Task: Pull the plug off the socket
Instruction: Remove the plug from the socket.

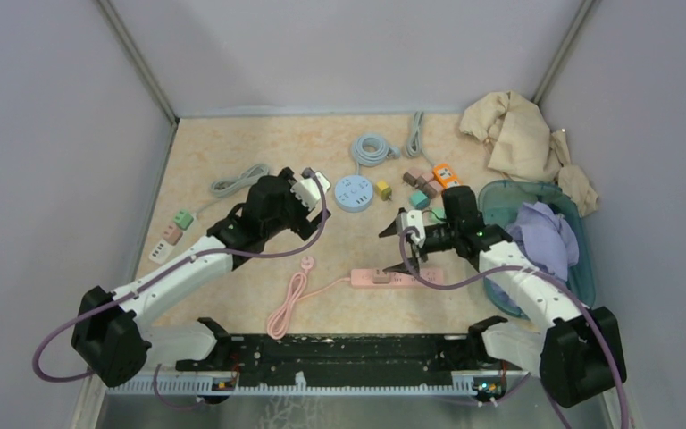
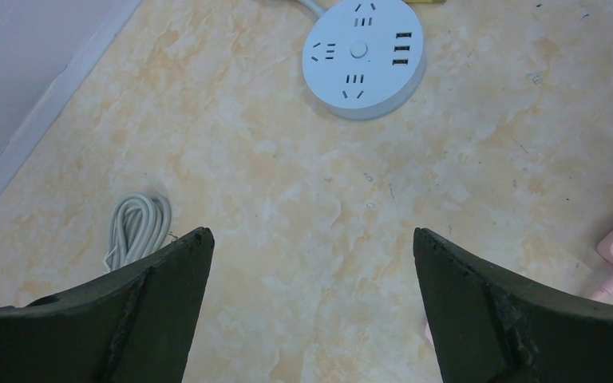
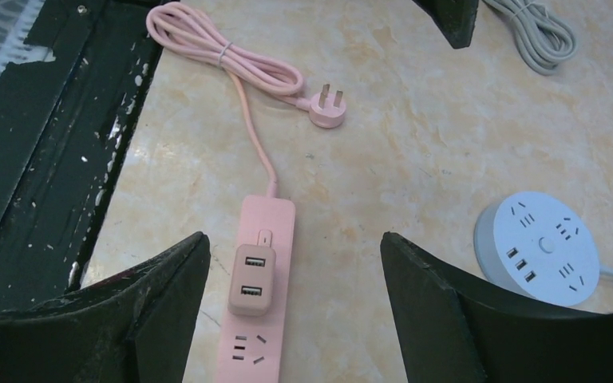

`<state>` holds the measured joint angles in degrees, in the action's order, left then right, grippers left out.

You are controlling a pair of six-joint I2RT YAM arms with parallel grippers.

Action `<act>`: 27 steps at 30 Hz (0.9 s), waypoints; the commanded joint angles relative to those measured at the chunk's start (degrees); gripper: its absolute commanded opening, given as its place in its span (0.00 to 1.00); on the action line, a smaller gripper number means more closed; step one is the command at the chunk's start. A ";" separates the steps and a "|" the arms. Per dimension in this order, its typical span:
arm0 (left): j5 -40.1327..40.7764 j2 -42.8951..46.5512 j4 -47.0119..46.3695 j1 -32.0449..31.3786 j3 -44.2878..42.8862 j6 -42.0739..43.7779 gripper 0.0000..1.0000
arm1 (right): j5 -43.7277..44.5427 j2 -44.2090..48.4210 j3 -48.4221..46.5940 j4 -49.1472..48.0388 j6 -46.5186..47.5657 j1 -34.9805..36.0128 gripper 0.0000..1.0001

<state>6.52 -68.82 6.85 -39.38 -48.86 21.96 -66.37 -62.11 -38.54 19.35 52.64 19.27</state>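
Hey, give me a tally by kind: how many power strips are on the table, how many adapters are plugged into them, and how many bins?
Power strips: 4 (pink strip, round white strip, long white strip, orange strip)
Plugged-in adapters: 3 (tan adapter, on the pink strip; green and pink adapters, on the long white strip)
Bins: 1 (teal bin)
Total: 8

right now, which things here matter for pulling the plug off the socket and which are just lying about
For the job: pink power strip; beige usb plug seated in it; right gripper, open near it.
Lying about: round white socket; grey coiled cable; coloured adapter cubes; beige cloth; teal tub.
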 commanded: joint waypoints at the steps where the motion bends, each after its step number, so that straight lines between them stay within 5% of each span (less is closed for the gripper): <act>1: 1.30 0.80 -0.40 -0.10 0.68 0.98 1.00 | 4.91 -0.93 0.34 -0.05 4.73 3.93 0.78; 17: 1.04 0.17 0.14 -0.09 0.48 1.07 1.00 | 16.45 -7.11 0.64 3.66 11.97 12.63 0.80; 27: 0.57 0.02 0.24 -0.14 0.52 0.91 1.00 | 22.03 -8.98 0.66 1.58 9.23 14.08 0.70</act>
<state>7.29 -68.84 6.87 -39.38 -48.69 22.61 -46.19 -70.08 -37.15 22.17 61.82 31.90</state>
